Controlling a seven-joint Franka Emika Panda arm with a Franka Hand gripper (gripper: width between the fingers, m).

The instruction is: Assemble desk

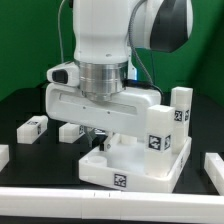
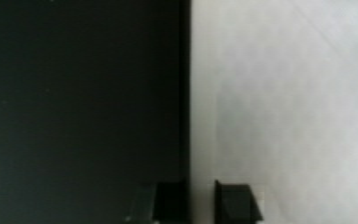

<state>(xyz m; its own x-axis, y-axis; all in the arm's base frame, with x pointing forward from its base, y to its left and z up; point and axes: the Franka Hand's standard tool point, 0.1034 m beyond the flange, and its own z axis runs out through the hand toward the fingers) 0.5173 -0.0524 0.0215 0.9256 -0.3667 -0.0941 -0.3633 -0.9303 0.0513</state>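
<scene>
Blurry close-up. A plain white surface [image 2: 282, 100] fills half the frame and a dark area [image 2: 78, 100] fills the rest, with a straight edge between them. The tool [image 2: 202, 203] is nearly closed, its dark fingertips [image 2: 169, 203] just apart. The edge meets that gap. Something thin is most likely gripped.

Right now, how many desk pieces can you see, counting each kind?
Tabletop: 1
Standing legs: 2, rear leg, front leg
Lying legs: 2, outer leg, inner leg
Total: 5

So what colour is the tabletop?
The tabletop is white with black-and-white tags; exterior view.
</scene>
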